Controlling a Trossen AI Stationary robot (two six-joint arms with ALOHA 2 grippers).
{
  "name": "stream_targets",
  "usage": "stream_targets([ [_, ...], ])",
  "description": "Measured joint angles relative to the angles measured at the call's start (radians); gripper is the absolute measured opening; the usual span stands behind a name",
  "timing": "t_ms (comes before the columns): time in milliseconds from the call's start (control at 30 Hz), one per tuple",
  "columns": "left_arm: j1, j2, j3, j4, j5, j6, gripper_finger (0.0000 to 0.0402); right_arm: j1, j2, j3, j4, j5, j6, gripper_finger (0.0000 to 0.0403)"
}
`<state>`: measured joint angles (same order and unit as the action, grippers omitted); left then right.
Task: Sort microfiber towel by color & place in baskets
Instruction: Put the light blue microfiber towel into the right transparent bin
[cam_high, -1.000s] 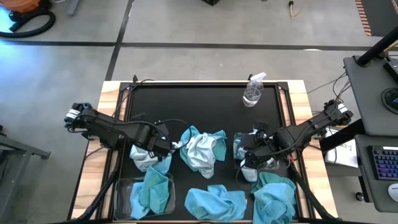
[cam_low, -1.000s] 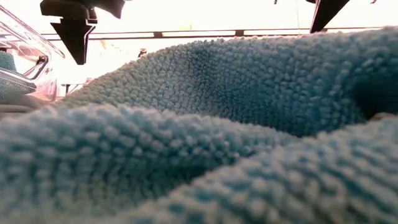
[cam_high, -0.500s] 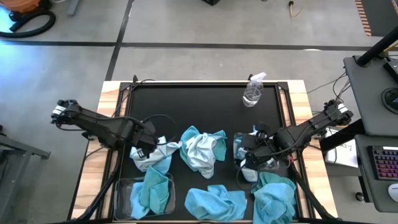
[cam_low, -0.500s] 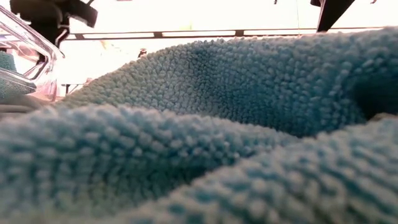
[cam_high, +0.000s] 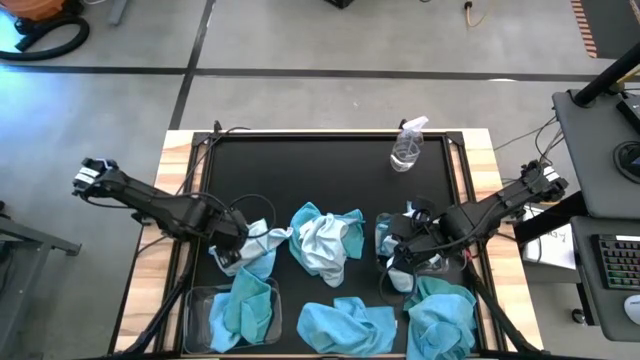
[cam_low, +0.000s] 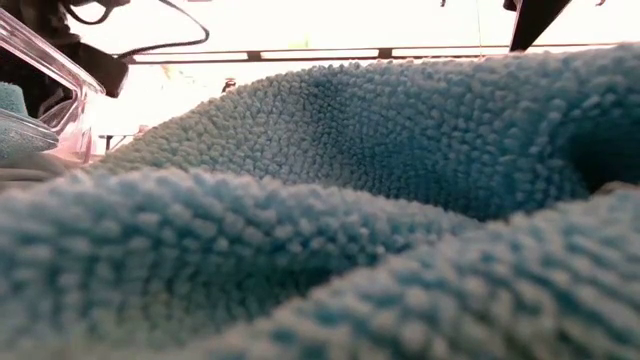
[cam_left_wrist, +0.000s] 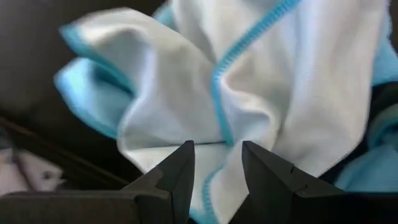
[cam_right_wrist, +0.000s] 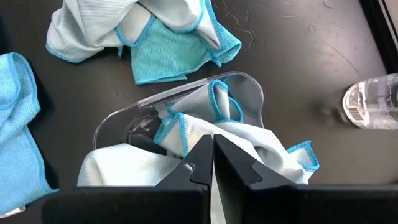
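I've got the left gripper (cam_high: 232, 252) low over the pale whitish-blue microfiber towel with the turquoise hem (cam_left_wrist: 249, 93) on the left of the black table mat (cam_high: 320, 170); its two dark fingers (cam_left_wrist: 177, 177) stand apart with that cloth's edge lying between them, though I can't tell whether they are pinching it. Just nearer to me sits the clear plastic basket on the left (cam_high: 200, 315), holding a bright turquoise towel (cam_high: 243, 308). On the right, the right gripper (cam_right_wrist: 213, 155) has its jaws pressed together right above the other clear basket (cam_right_wrist: 245, 87), which holds pale towels with turquoise trim (cam_right_wrist: 205, 130). Mid-table there is a mixed heap, pale cloth on turquoise (cam_high: 325, 242), and two more turquoise towels lie along the near edge (cam_high: 345, 325) (cam_high: 440, 318). A small clear spray bottle (cam_high: 407, 146) stands far right. The low camera is filled with turquoise terry (cam_low: 350, 200).
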<state>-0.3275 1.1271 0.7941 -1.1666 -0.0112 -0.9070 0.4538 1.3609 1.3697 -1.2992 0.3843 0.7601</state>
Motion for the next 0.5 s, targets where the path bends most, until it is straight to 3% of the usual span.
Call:
stream_targets([
  [267, -0.001, 0.013, -0.030, 0.034, 0.032, 0.007, 0.0119, 0.000, 0.000, 0.000, 0.000, 0.000, 0.000, 0.0009],
  [500, -0.001, 0.010, 0.024, 0.033, 0.108, 0.017, 0.0119, 0.000, 0.000, 0.000, 0.002, 0.000, 0.000, 0.0009],
])
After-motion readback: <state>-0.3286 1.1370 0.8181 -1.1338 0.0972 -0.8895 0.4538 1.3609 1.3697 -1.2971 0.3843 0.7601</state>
